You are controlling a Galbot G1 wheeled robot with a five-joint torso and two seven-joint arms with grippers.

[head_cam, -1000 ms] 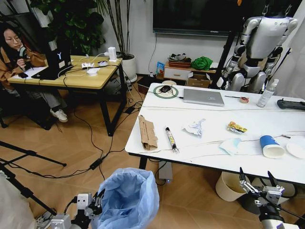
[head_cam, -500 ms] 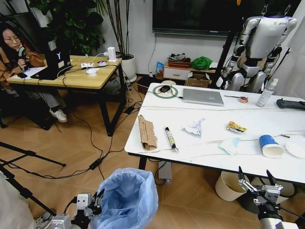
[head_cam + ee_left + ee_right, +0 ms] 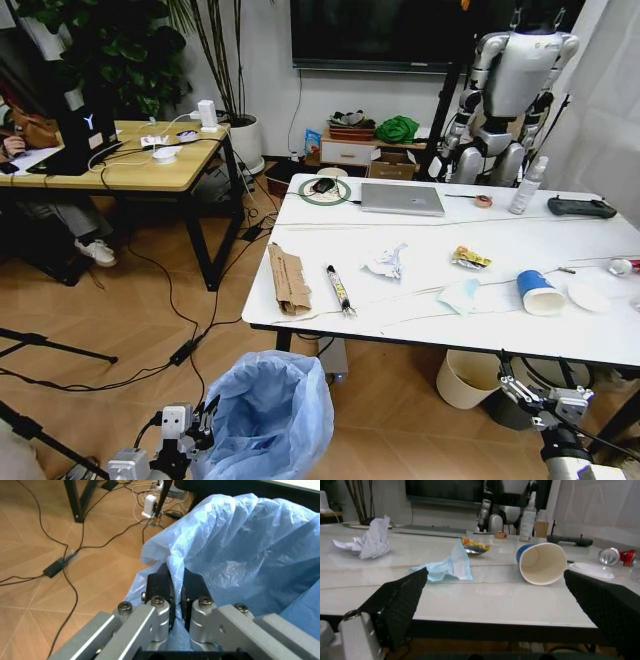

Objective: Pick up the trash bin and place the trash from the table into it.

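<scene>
The glossy white table (image 3: 520, 340) stood on black legs over a wood-pattern floor, with a wooden desk (image 3: 120, 172) to the robot's left and a humanoid robot (image 3: 508, 105) behind it. Along the table lay the trash: torn brown cardboard (image 3: 288, 281), crumpled paper (image 3: 386, 262), a yellow snack wrapper (image 3: 468, 260), a light-blue mask-like piece (image 3: 459, 296), a blue paper cup (image 3: 538, 293) on its side, a white lid (image 3: 588, 296) and, at the far right edge, what appeared to be a crushed red-silver can (image 3: 616, 556). A laptop (image 3: 402, 199) sat farther back. The trash bin (image 3: 268, 415), lined with a blue bag, hung low in front of the table's near left corner. The left gripper (image 3: 176, 588) was clamped on the bag's gathered rim. The right gripper (image 3: 540, 385) was held just above the height of the table's near edge, in front of it, its black fingers (image 3: 402, 602) spread wide and empty, facing the cup.
</scene>
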